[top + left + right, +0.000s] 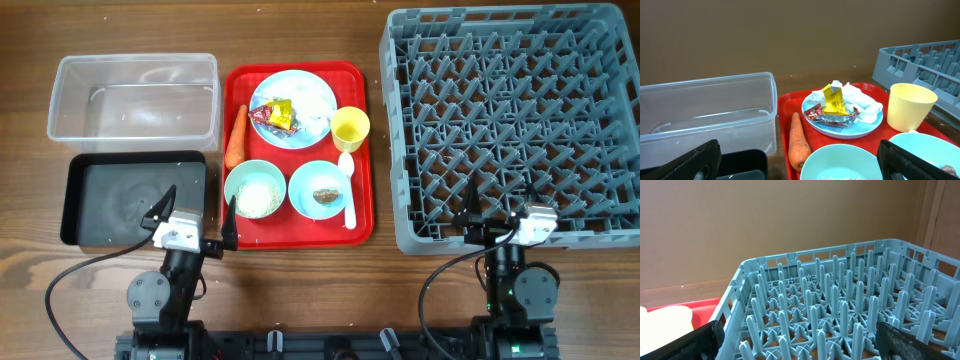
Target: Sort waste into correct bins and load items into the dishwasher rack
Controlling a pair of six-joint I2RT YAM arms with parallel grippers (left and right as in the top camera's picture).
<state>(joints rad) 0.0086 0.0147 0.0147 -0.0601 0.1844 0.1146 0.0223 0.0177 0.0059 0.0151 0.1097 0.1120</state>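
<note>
On the red serving tray (pixel 365 190) a light blue plate (pixel 310 92) holds yellow and red wrappers (pixel 274 115) and crumpled white tissue (pixel 315 122). An orange carrot (pixel 236 137) lies at its left edge. One light blue bowl (pixel 255 189) holds rice, the other bowl (pixel 318 189) a brown lump. A yellow cup (pixel 350 127) and a white spoon (pixel 347 190) are beside them. The clear tub (pixel 135 96) and black tray (pixel 135 198) are at left, the grey rack (pixel 510 120) at right. My left gripper (pixel 196 214) is open near the rice bowl. My right gripper (pixel 492 215) is open over the rack's front edge.
In the left wrist view the carrot (pixel 798 140), the plate (pixel 840 122), the cup (pixel 910 106) and the clear tub (pixel 705 115) are ahead of the fingers. The right wrist view shows the rack's pegs (pixel 840 315). Brown wooden table (pixel 30 270) surrounds everything.
</note>
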